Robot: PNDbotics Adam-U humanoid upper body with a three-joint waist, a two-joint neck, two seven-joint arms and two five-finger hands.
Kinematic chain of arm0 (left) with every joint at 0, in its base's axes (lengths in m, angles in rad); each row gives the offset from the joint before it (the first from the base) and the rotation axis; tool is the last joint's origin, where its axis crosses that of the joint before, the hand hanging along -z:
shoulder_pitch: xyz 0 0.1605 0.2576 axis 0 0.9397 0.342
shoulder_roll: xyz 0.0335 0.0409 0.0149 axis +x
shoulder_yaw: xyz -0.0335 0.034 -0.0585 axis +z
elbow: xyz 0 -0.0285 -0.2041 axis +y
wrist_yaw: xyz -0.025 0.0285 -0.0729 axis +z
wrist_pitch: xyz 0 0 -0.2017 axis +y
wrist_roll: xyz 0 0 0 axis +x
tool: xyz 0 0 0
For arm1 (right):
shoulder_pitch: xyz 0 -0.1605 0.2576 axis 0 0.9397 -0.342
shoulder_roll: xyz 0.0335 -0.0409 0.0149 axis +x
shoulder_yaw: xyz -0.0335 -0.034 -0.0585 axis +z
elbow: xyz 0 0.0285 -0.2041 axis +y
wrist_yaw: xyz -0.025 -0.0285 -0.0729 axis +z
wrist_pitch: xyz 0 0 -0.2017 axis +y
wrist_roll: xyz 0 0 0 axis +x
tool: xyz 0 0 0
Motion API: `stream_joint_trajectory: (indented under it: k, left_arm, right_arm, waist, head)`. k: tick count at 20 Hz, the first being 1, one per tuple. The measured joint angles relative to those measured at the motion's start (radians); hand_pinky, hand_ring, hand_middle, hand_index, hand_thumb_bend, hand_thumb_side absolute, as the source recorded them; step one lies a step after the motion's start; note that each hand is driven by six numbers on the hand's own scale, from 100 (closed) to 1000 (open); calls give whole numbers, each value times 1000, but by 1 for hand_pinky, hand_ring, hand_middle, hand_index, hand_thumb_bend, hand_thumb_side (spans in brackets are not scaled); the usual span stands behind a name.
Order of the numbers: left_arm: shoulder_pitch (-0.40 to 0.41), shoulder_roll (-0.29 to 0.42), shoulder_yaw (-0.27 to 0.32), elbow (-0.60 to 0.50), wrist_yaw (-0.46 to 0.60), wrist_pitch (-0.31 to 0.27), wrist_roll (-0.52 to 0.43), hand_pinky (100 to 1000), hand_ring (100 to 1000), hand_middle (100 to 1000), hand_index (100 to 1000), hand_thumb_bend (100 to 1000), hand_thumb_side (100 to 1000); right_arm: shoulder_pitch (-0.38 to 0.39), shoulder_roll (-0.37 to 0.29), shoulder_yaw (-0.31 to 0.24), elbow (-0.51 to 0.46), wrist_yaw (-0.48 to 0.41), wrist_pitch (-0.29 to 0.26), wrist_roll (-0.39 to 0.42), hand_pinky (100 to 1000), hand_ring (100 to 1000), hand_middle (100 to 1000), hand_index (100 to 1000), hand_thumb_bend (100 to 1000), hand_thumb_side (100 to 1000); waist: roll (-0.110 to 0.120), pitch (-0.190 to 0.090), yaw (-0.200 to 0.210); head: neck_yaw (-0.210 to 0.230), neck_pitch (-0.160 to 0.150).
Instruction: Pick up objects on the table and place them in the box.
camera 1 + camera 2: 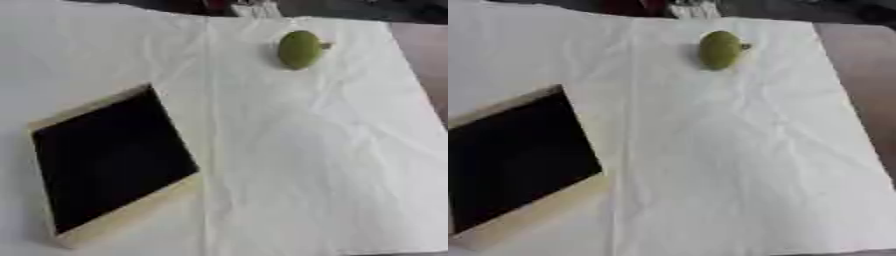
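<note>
In the left eye view we look down on a worktop [420, 55] covered by a creased white sheet [306, 160]. A green, oval fruit [299, 49] lies on the sheet toward the far edge, right of the middle. Its long axis runs roughly across the picture, leaning slightly, and a small stub — a stem, by the look of it — sticks out from its upper right side, pointing to the right. The fruit is well apart from the box [122, 220], which sits at the near left. The box is shallow, with pale wood-coloured walls and a dark inside; it lies askew, one corner turned toward the far side. We see nothing but the black bottom inside it. Neither of the robot's hands shows here, so we cannot tell whether they are released, clenched or grasping anything.

In the right eye view the same fruit [719, 50] sits a little more toward the middle, with the stub again on its upper right, pointing right. The box [535, 212] is cut off by the left edge — its far wall, its right wall, its near wall and part of the dark interior show. A strip of brown worktop [872, 75] is bare along the right side, beyond the sheet's edge. Here too no hand is to be seen.
</note>
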Motion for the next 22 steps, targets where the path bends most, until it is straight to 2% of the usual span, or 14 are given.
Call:
stream_joint_trajectory:
  k: [9,16,22]
  left_arm:
    - [0,-8,5,0,0,0,0,517,586,596,759,480,580]
    - [3,-18,6,0,0,-1,1,514,583,594,757,476,582]
    - [-1,-26,6,0,-1,-1,1,513,582,592,756,471,581]
  right_arm:
    - [2,-1,0,0,-21,0,6,785,789,825,908,393,702]
    - [5,-1,6,-1,-43,-19,34,789,798,833,915,395,704]
    - [-11,1,34,7,-58,-45,79,797,817,848,927,389,711]
  waist:
    - [0,4,1]
    - [1,36,6]
    - [1,54,15]
  head:
    - [-16,9]
    - [-41,16]
    - [-42,11]
